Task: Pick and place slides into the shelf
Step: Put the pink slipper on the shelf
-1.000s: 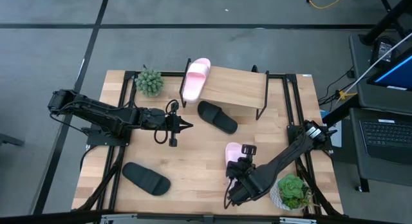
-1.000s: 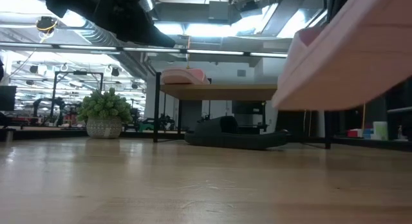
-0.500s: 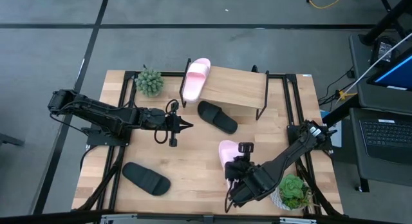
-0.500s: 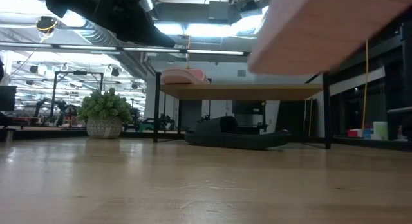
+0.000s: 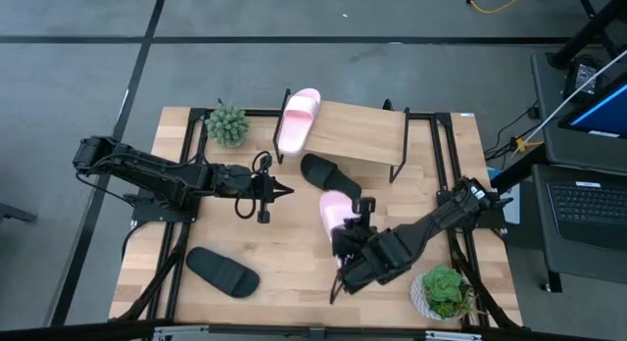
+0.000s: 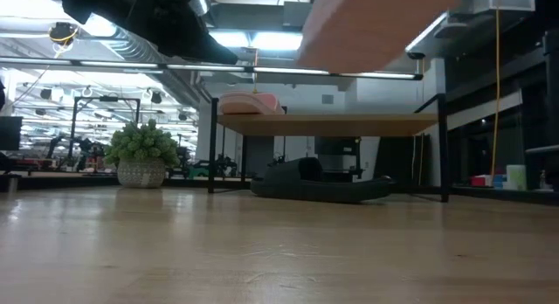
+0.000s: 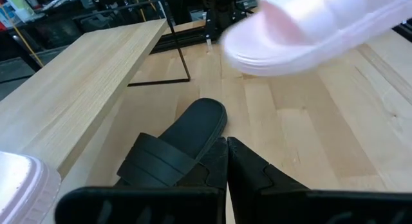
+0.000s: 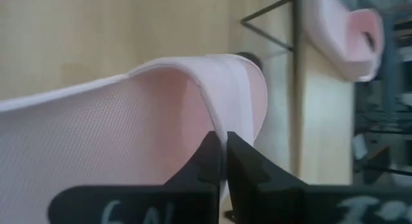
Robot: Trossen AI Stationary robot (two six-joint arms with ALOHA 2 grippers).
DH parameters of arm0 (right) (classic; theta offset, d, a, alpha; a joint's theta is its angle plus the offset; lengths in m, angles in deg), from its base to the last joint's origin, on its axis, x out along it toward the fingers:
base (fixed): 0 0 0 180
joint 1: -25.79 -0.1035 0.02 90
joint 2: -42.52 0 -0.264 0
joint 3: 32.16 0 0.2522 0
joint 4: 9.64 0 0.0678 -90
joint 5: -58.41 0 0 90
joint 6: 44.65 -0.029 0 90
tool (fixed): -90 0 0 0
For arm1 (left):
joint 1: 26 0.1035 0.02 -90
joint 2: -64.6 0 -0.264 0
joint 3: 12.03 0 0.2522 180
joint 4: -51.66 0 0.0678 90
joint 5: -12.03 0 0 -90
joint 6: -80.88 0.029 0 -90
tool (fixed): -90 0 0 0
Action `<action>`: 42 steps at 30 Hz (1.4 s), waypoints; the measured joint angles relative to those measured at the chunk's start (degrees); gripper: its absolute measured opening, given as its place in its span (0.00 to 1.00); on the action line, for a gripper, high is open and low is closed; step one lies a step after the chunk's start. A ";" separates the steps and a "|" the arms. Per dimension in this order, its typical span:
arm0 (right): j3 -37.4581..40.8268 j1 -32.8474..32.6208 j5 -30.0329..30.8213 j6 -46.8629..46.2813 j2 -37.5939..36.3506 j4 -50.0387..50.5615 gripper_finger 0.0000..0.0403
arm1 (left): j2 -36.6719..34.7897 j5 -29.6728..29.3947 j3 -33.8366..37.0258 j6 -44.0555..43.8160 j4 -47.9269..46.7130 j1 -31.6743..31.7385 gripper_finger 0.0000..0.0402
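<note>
From above, the right claw [image 5: 345,235] holds a pink slide [image 5: 335,213] near the black slide [image 5: 323,172] by the shelf [image 5: 358,133]. Low view: slide lifted off the bench [image 6: 262,252]. Left wrist: left claw [image 7: 226,161] pinched closed (empty). Right wrist: fingers [image 8: 212,161] clamp the strap.

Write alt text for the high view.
The right pincer holds a pale pink slide sandal above the wooden table, near the low wooden-topped shelf carrying another pink sandal. The left pincer waits, shut, mid-table between two black sandals.
</note>
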 joint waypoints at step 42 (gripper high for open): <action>-0.07 27.19 12.06 14.88 -5.61 0.01 0.03 | -0.01 -0.02 0.00 -1.35 0.12 0.02 0.00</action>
